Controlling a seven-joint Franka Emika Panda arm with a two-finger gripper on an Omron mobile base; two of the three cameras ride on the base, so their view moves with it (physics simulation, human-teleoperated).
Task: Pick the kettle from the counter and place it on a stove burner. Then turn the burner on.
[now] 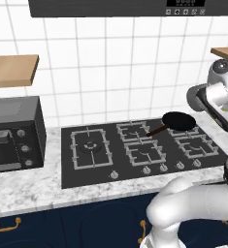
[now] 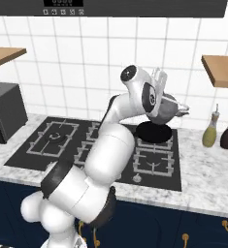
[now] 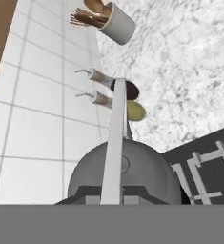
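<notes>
Kettle held in the air over the cooktop

The gripper [image 3: 112,200] is clamped on the thin handle of the kettle [image 2: 168,109], which hangs above the black frying pan [image 2: 154,131] (right rear of the cooktop), clear of the bench [image 2: 207,169].

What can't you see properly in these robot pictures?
- The claw's fingertips: hidden behind the kettle and its handle in the hand view.
- The kettle in the right base view: partly covered by the robot's arm.
- The frying pan there: partly hidden beneath the kettle.
- Stove knobs: too small to read.
</notes>
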